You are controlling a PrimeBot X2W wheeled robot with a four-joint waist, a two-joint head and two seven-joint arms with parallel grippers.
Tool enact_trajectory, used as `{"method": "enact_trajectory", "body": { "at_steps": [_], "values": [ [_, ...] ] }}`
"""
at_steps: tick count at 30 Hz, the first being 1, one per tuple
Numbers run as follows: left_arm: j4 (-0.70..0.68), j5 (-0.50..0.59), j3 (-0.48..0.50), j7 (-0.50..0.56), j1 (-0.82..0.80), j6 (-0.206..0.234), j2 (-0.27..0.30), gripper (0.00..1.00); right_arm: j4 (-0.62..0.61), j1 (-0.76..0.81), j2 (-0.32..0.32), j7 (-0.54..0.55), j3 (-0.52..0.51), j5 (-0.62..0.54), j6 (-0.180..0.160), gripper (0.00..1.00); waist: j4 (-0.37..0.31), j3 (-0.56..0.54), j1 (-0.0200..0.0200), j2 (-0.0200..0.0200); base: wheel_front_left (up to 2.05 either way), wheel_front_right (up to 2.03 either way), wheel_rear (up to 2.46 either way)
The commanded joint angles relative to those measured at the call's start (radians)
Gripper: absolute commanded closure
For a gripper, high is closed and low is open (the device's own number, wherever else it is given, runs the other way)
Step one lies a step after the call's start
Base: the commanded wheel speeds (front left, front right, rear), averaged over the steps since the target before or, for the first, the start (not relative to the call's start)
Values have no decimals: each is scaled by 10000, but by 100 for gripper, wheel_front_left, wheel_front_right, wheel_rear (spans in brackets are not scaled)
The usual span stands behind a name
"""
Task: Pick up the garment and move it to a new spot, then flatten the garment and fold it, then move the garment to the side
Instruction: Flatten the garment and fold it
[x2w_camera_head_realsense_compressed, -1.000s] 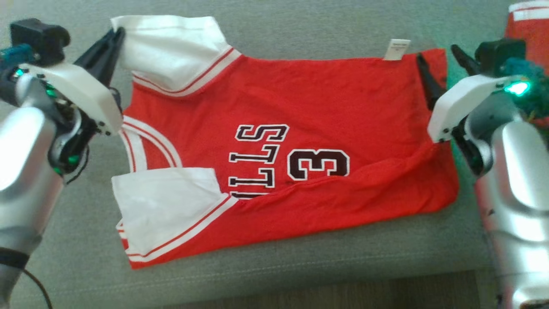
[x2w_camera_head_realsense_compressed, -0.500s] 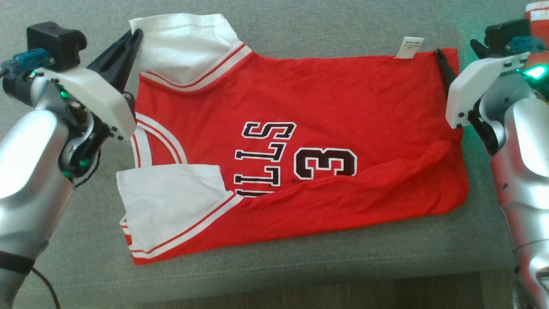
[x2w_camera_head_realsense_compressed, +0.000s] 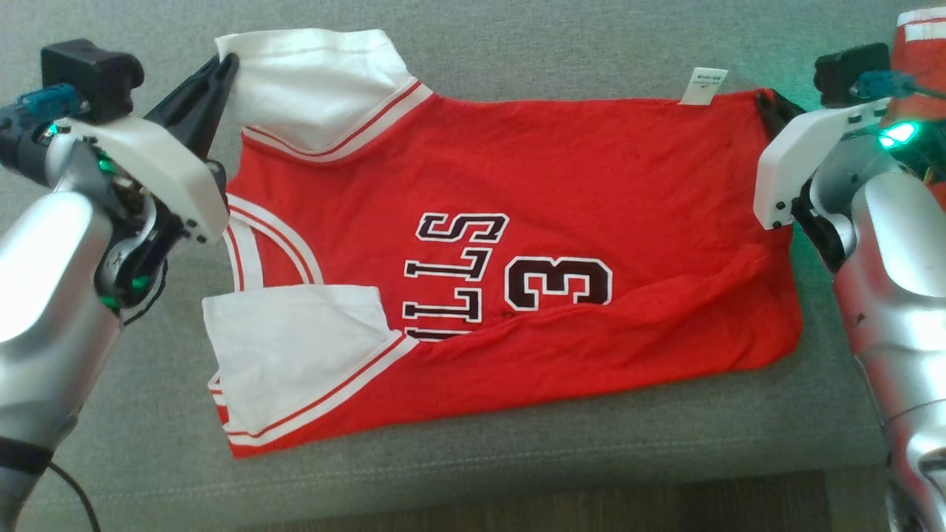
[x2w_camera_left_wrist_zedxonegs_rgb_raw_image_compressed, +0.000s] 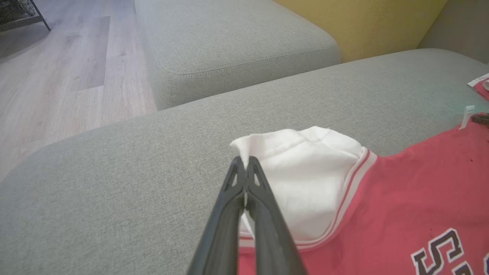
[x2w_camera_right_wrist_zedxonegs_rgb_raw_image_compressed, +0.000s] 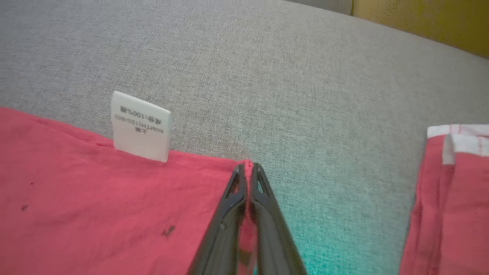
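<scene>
One red jersey (x2w_camera_head_realsense_compressed: pixel 517 185) lies across the grey cushion (x2w_camera_head_realsense_compressed: pixel 517 458), lettering partly folded under; a second red garment (x2w_camera_head_realsense_compressed: pixel 920 44), cut off, sits at its right edge. Left gripper (x2w_camera_head_realsense_compressed: pixel 225 65) pinches one white sleeve (x2w_camera_head_realsense_compressed: pixel 310 81); right gripper (x2w_camera_right_wrist_zedxonegs_rgb_raw_image_compressed: pixel 248 167) pinches the hem corner.

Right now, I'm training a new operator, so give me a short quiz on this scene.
1. True or false: the left tool is shut on the jersey's white sleeve.
2. What does the right tool pinch? A) a towel B) the jersey's red corner C) nothing
3. Fill in: the printed number beside the letters reads ___.

Key: 1 true; 2 B; 3 "3".
</scene>
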Motion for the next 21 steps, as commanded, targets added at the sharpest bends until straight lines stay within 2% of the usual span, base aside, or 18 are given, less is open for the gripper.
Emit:
{"method": "enact_trajectory", "body": {
  "at_steps": [1, 11, 21],
  "values": [
    [-231, -59, 470, -68, -143, 86, 557, 100, -224, -151, -65, -171, 184, 25, -4, 100, -8, -31, 0, 0, 0, 0, 0],
    [-244, -268, 527, -338, 466, 315, 627, 100, -709, 481, -201, -1834, 512, 320, -4, 100, 51, -663, 0, 0, 0, 0, 0],
    [-1046, -520, 653, -592, 1651, 726, 1156, 100, -2484, 2130, -907, -1786, 848, 1388, -4, 100, 94, -1353, 0, 0, 0, 0, 0]
  ]
}}
